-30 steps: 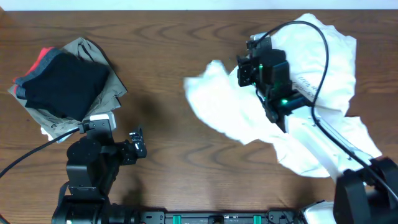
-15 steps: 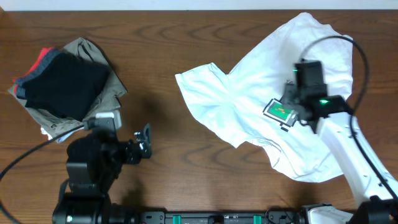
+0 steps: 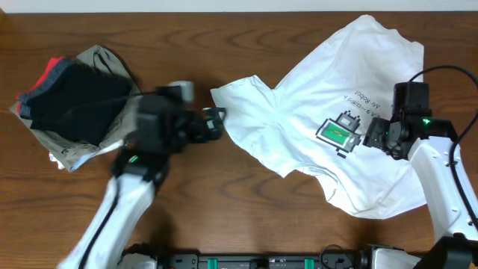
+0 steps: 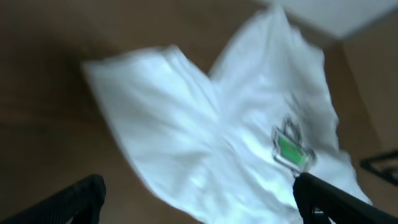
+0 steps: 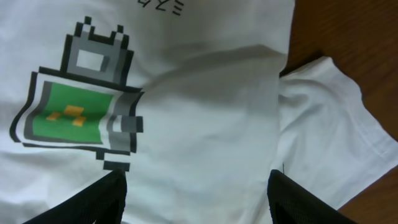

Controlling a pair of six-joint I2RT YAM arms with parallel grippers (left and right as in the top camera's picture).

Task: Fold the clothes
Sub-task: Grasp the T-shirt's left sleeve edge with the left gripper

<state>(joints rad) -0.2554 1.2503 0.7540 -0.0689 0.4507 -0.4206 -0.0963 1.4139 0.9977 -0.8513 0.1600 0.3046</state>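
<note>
Black fingers [image 5: 106,199] of the right gripper [image 3: 373,136] stand well apart with nothing clasped between them. They hang just over the chest of the white T-shirt [image 3: 299,112], beside its print [image 3: 337,133]. The print is a blocky pixel figure with a green body, grey and black outlines and small orange marks. The left gripper [image 3: 213,119] is spread wide and also empty, its dark fingertips [image 4: 68,202] sitting in the two lower corners of the blurred wrist view. It is poised at the edge of the shirt's outstretched sleeve [image 3: 239,97]; it does not touch the cloth. The shirt lies print up across the right half of the table [image 3: 224,45]. Its thin fabric is rumpled into soft creases, and a line of small grey lettering [image 3: 357,101] runs slantwise above the print. The table is dark brown wood with a strong grain. At its far left, well apart from the shirt, sits a stack of folded garments [image 3: 75,101]: black on top, khaki beneath, a red edge showing.
</note>
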